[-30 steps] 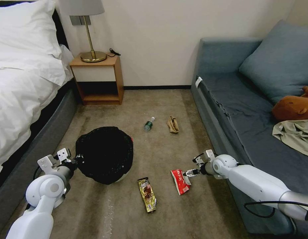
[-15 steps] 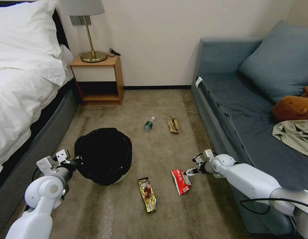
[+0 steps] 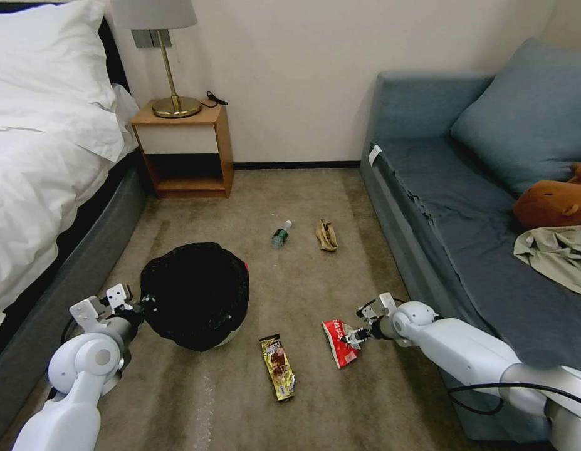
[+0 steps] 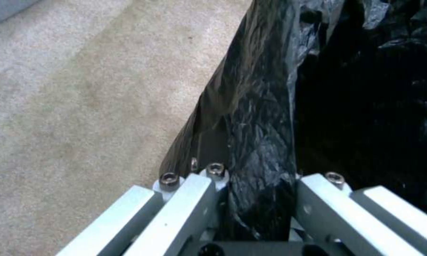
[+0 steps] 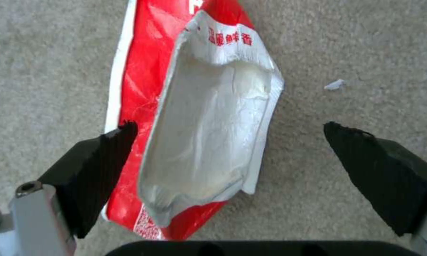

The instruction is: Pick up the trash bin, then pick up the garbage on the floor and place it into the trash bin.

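The trash bin (image 3: 195, 293), round with a crinkled black liner and a white base, is tilted above the carpet at the left. My left gripper (image 3: 141, 305) is shut on its rim (image 4: 258, 149). A red-white packet (image 3: 340, 341) lies flat on the floor, torn open with its pale inside showing (image 5: 209, 131). My right gripper (image 3: 354, 337) hangs open just over the packet's edge, its black pads (image 5: 99, 167) on either side of it. The other garbage on the carpet is a yellow-brown wrapper (image 3: 277, 366), a small green bottle (image 3: 280, 235) and a tan scrap (image 3: 326, 236).
A bed (image 3: 46, 163) with white sheets runs along the left. A blue sofa (image 3: 465, 207) along the right carries a brown plush toy (image 3: 553, 200) and beige clothing (image 3: 556, 254). A wooden nightstand (image 3: 185, 153) with a lamp stands at the far wall.
My right gripper has dropped lower and moved left, onto the red-white packet's edge. The trash bin in my left gripper has sunk slightly.
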